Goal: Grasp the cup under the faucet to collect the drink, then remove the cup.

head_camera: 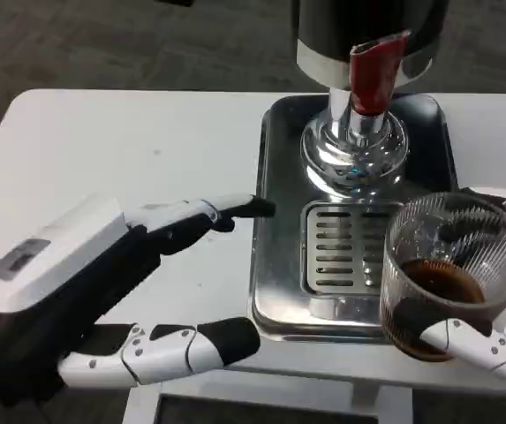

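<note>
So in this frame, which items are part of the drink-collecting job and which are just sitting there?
Part of the job:
- glass cup with dark drink, held by the right hand
- faucet with red lever
- drip tray with its slotted grate

Just there:
- left hand, holding nothing, fingers apart
- white table

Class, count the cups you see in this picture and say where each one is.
1. The ribbed glass cup, holding a dark drink, is gripped by the right hand over the metal tray's front right corner, away from the red faucet.
</note>
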Available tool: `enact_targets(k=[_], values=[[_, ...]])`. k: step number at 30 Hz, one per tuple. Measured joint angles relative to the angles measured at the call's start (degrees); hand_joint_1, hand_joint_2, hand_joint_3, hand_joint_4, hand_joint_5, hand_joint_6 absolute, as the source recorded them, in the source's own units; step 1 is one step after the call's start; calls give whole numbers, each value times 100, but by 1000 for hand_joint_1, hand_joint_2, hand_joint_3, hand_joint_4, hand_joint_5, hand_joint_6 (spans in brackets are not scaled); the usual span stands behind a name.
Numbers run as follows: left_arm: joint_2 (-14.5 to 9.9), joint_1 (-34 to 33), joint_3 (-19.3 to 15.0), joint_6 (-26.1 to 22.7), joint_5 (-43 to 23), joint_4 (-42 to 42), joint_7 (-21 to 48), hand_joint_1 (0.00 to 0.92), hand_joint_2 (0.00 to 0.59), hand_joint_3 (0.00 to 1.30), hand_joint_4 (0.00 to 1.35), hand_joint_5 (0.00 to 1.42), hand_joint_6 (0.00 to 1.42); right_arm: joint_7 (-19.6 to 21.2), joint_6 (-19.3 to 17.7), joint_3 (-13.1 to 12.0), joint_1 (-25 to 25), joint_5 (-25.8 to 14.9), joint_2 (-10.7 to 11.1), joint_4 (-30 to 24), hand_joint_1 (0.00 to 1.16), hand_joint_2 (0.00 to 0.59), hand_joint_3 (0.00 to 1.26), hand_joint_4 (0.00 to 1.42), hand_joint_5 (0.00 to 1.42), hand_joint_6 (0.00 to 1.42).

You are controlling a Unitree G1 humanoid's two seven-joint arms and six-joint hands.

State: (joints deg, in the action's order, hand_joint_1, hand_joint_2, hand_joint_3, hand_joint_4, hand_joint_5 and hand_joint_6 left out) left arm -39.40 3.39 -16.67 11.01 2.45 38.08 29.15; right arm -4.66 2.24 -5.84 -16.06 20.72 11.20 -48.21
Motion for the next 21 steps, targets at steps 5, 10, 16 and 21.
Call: enact_targets(k=[5, 10, 16, 21], values=[[20, 146, 0, -28, -14, 154, 23, 0, 105, 195, 161, 214, 213, -106, 0, -8, -110, -88, 36, -167, 929, 159, 1014, 1215, 1424, 1424], [77, 373, -59, -28, -9, 411, 36, 0, 103, 195, 161, 214, 213, -169, -8, -20, -118, -104, 57, -211, 928, 161, 1014, 1216, 1424, 1424], [111, 680, -246, 27, -13, 753, 104, 0, 96, 192, 154, 191, 212, -256, -8, -56, -135, -125, 65, -331, 928, 162, 1014, 1216, 1424, 1424], [118, 850, -512, 30, -190, 903, 161, 0, 95, 192, 139, 177, 206, -349, -8, -113, -172, -230, 77, -398, 928, 162, 1014, 1216, 1424, 1424]])
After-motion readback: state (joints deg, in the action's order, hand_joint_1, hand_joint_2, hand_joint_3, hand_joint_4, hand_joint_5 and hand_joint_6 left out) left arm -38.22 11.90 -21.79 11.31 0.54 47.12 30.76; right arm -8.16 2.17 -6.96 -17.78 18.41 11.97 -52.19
